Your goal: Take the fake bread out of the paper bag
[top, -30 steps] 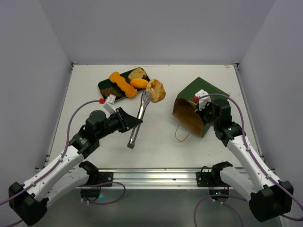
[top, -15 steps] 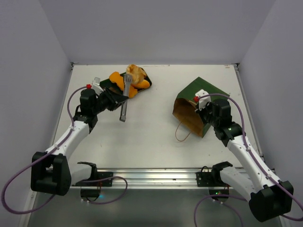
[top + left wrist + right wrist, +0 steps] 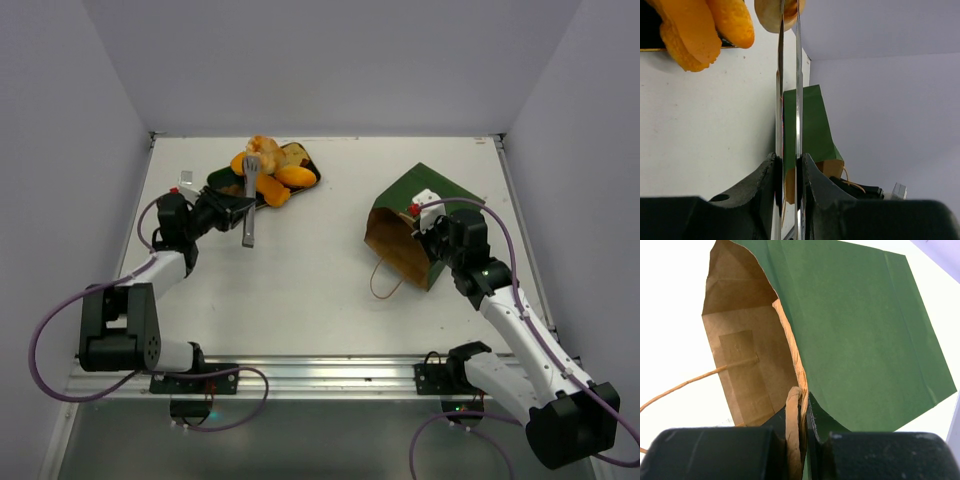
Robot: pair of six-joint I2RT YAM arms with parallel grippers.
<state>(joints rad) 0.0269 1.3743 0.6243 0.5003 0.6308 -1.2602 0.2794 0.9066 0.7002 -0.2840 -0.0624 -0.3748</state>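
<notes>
My left gripper (image 3: 232, 207) (image 3: 788, 165) is shut on a pair of metal tongs (image 3: 250, 202) (image 3: 788, 90). The tongs' tips pinch a tan round bun (image 3: 262, 150) (image 3: 771, 12) of the fake bread, over the dark green tray (image 3: 218, 180). Orange rolls (image 3: 285, 178) (image 3: 700, 30) lie on that tray. The paper bag (image 3: 425, 200) (image 3: 855, 325) lies on its side at the right, mouth toward the near left, brown inside showing. My right gripper (image 3: 432, 240) (image 3: 802, 410) is shut on one of the bag's handles. No bread shows inside the bag in the right wrist view.
The bag's other string handle (image 3: 385, 285) (image 3: 685, 382) loops onto the white table (image 3: 320, 270) in front of the bag's mouth. Grey walls close the table on three sides.
My left arm has swung left and back, carrying the tongs and the bun from the table's middle to above the tray. The right arm and the bag have not moved.
</notes>
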